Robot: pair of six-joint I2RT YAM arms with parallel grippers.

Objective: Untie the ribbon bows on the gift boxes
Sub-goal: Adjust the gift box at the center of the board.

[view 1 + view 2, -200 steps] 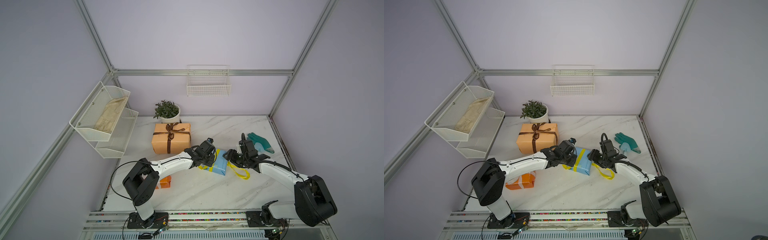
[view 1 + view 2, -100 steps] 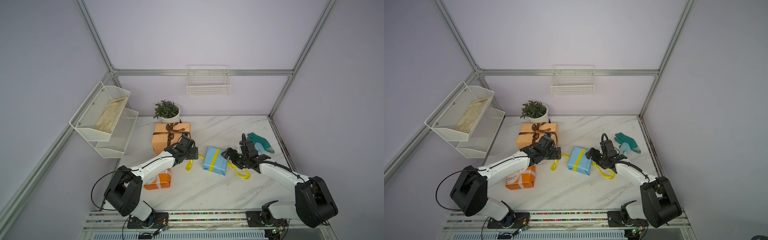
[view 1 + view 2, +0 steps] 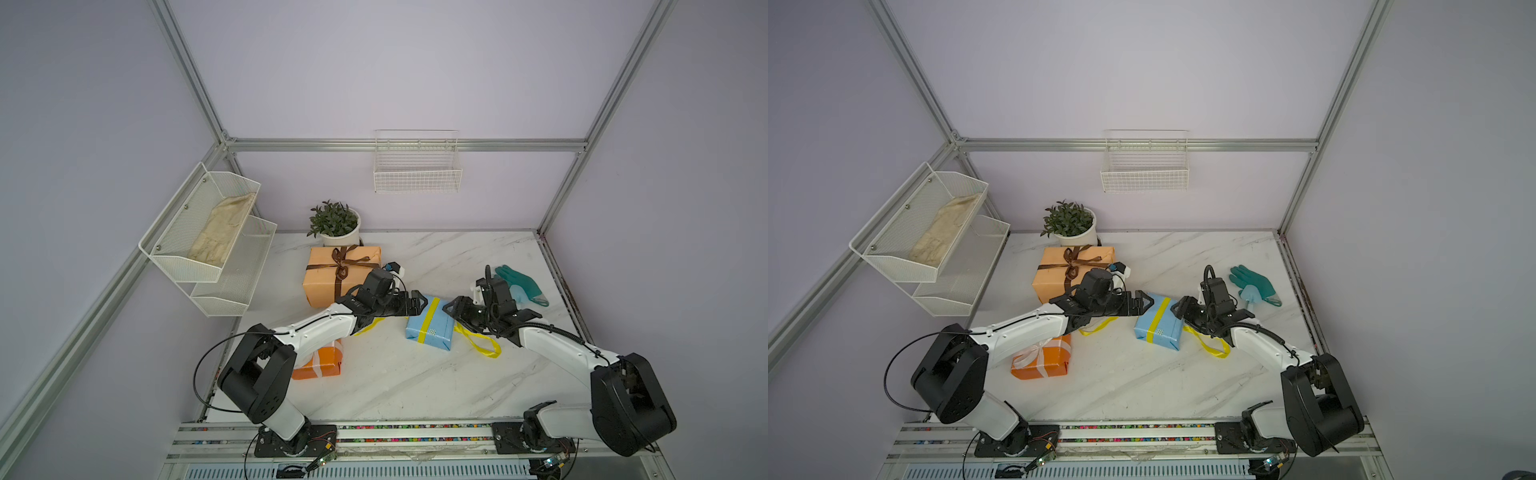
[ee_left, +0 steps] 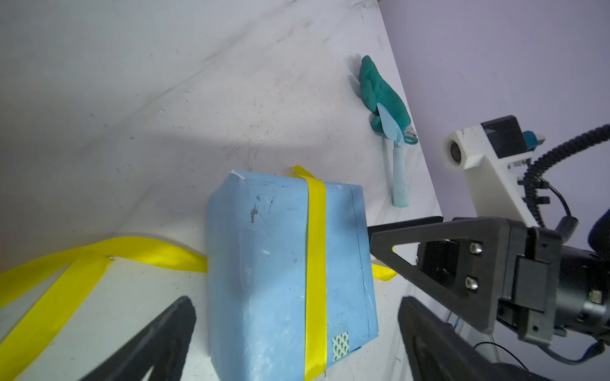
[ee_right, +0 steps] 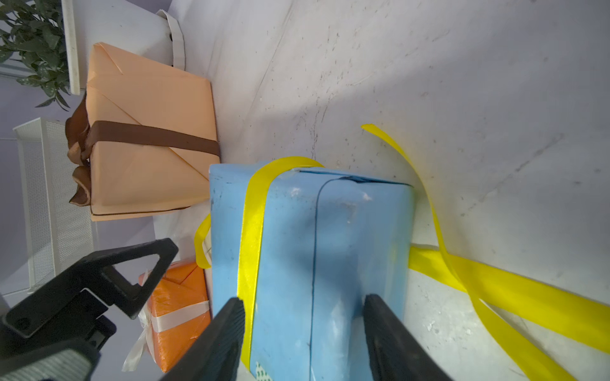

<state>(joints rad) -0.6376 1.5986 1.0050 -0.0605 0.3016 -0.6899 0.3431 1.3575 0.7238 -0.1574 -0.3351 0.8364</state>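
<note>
Marble tabletop: wall shelf holds beige cloth; left claw wide, right claw half-open, flanking blue box.

This is a robot lab, not a home. A left robot arm and a right robot arm sit fixed on a metal rail by a white marble table. Plain purple walls and silver bars box it in. Bare little circuit boards sit under the rail.
</note>
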